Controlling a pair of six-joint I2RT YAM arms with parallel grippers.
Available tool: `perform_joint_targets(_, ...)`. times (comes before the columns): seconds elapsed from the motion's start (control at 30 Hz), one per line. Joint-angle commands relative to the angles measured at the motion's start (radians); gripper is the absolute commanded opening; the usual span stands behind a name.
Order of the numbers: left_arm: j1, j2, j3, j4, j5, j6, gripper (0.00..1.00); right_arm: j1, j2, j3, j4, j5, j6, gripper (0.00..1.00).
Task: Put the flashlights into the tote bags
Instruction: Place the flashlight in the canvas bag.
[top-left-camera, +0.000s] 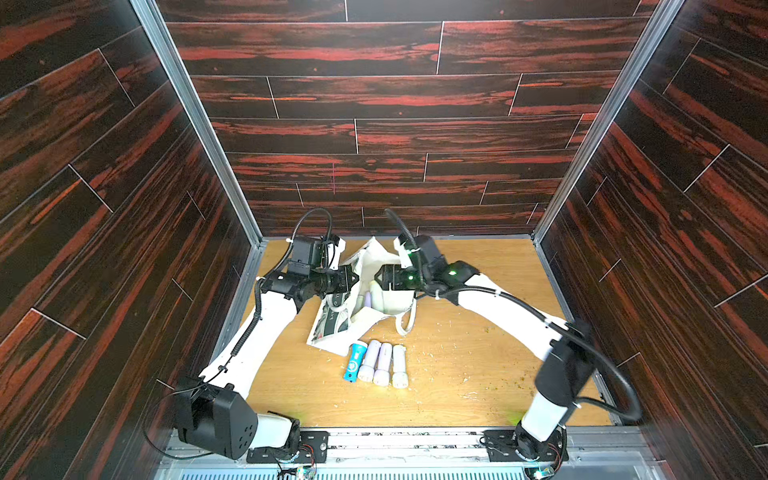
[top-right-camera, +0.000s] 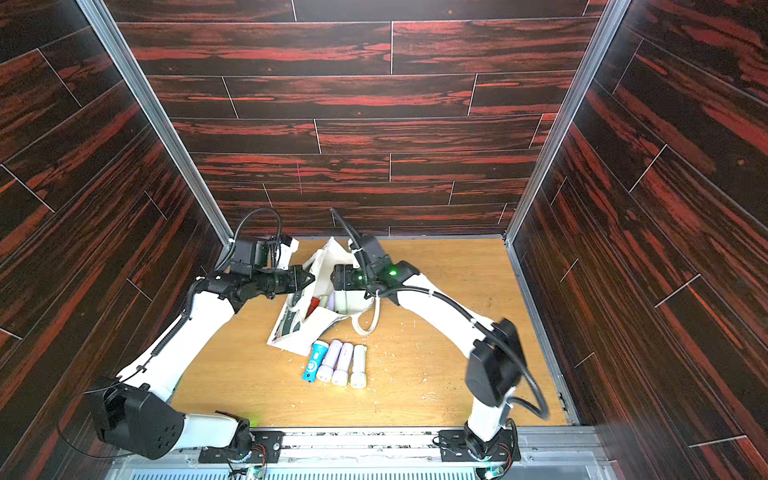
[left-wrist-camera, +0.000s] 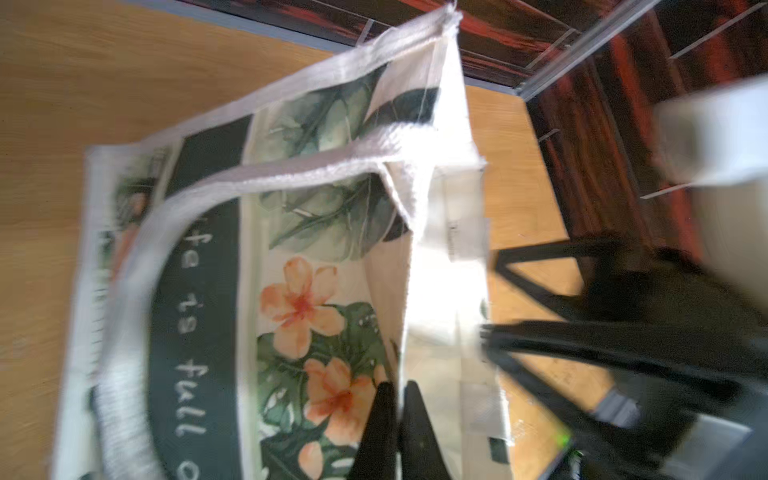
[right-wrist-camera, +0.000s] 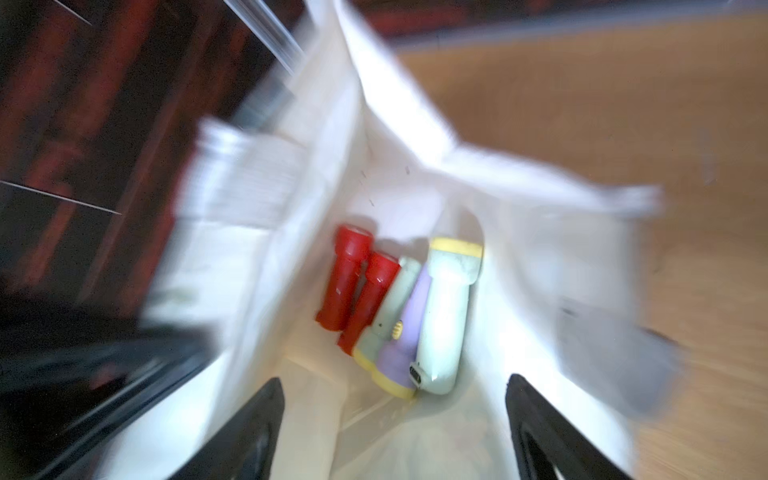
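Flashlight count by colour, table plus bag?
blue flashlight: 1, on the table
red flashlights: 2, in the tote bag
lilac flashlights: 3, two on the table, one in the bag
white or cream flashlights: 3, one on the table, two in the bag
Total: 9

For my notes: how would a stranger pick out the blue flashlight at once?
On the wooden table, in front of the cream tote bag, four flashlights lie side by side. The blue flashlight lies at the end nearest the left arm; its neighbours are pale.
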Motion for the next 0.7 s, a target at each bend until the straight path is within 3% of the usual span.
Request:
perform_joint_targets(0.0,0.000,-0.032,0.038,-0.089,-0.141,0.049,0.00,0.000,-0.066,-0.050,-0.060,0.044,-0.008,0.84)
perform_joint_targets(0.27,0.004,-0.031,0.065,-0.167,-0.410,0.074,0.00,0.083,-0.198,-0.223,-0.086,0.165,0.039,0.86)
perform_joint_targets(0.5,0.008,-0.024,0.053,-0.183,-0.522,0.086,0.00,0.180,-0.199,-0.359,-0.136,0.152,0.185,0.86)
perform_joint_targets(0.67,0.017,-0.032,0.036,-0.186,-0.584,0.073,0.00,0.230,-0.183,-0.417,-0.168,0.178,0.299,0.79)
